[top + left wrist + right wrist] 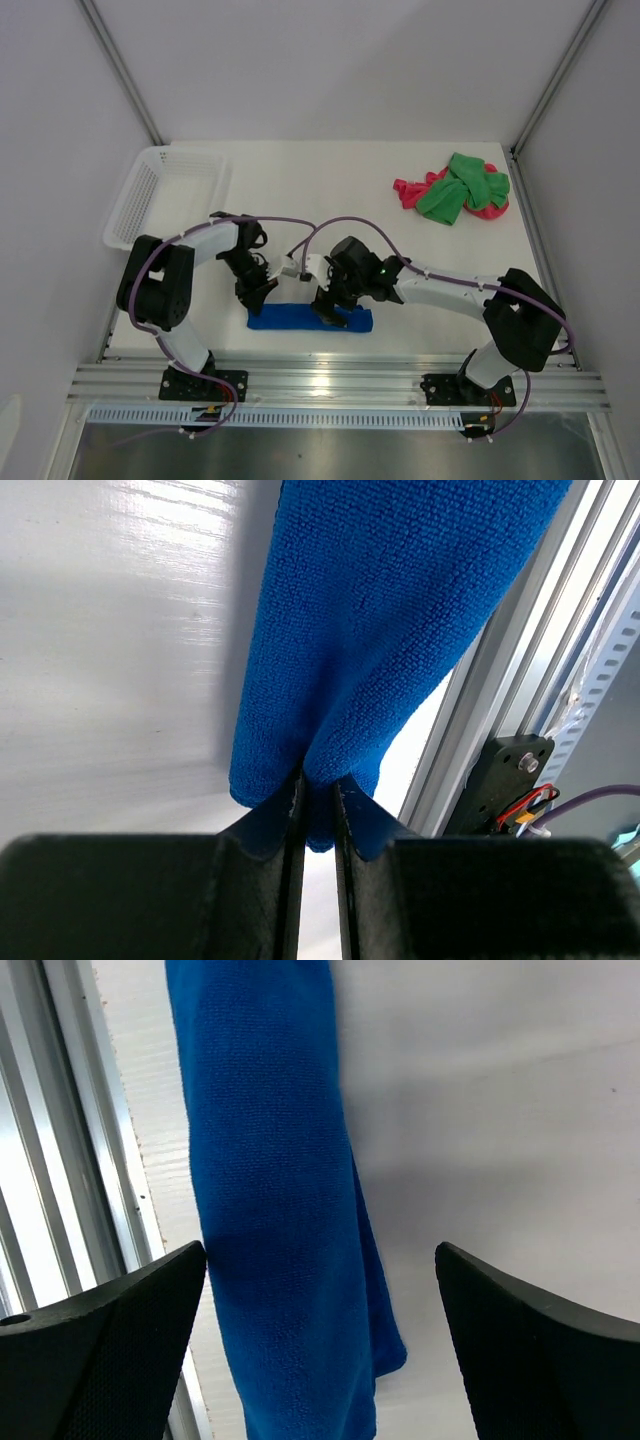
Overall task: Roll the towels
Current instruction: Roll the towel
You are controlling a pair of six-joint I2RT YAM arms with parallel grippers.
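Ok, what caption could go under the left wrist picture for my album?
The left arm's fingers pinch one end of the long blue towel on the white table.

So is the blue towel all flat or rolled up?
Neither, it looks like. The blue towel lies as a long folded strip, not a flat square, and the left claw pinches one end of it.

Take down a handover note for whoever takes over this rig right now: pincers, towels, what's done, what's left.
Left pincer: shut on one end of the blue towel.
Right pincer: open above that towel, holding nothing.
Blue towel: looks folded into a long strip at the near edge of the table.
Green towel and pink-red towel: crumpled together at the far right, not yet rolled.
Left to do: roll blue, roll the other two.
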